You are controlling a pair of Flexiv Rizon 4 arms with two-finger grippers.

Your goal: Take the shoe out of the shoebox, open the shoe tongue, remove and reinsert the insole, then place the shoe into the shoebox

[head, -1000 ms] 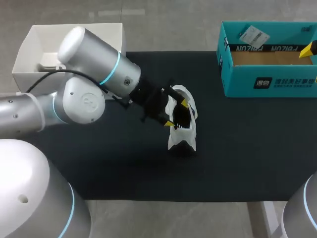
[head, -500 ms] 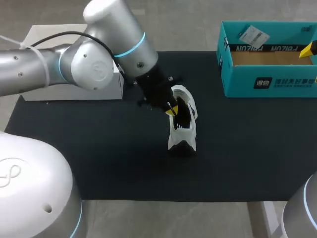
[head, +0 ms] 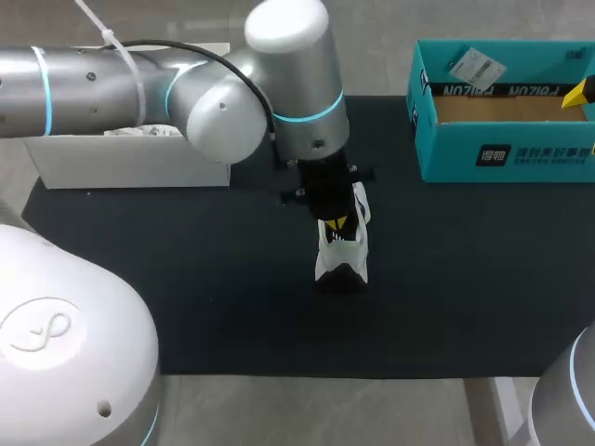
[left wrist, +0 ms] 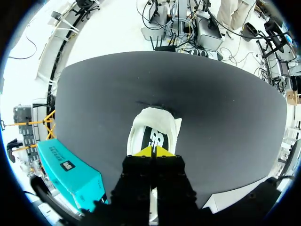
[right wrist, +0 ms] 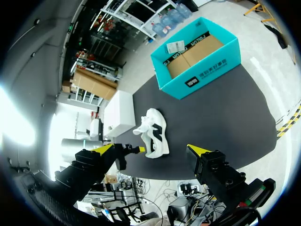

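Note:
A white shoe with black trim (head: 342, 249) stands on the black mat, mid-table. My left gripper (head: 337, 223) comes down onto its opening from above. In the left wrist view its yellow tips (left wrist: 153, 151) are pressed together over the shoe (left wrist: 151, 126); whether they pinch any part of it is hidden. The open teal shoebox (head: 502, 153) sits at the far right corner with a paper tag inside. My right gripper (head: 578, 93) hovers well away from the box. In the right wrist view the right gripper (right wrist: 151, 149) stands wide open, far from the shoe (right wrist: 154, 133).
A white open box (head: 130, 169) sits at the far left, partly behind my left arm. The black mat (head: 232, 297) covers the table. The teal shoebox (left wrist: 66, 167) lies beside my left gripper in its wrist view.
My left arm has swung from the left side round to above the shoe. Its fingers, open at the shoe's collar a second ago, have closed.

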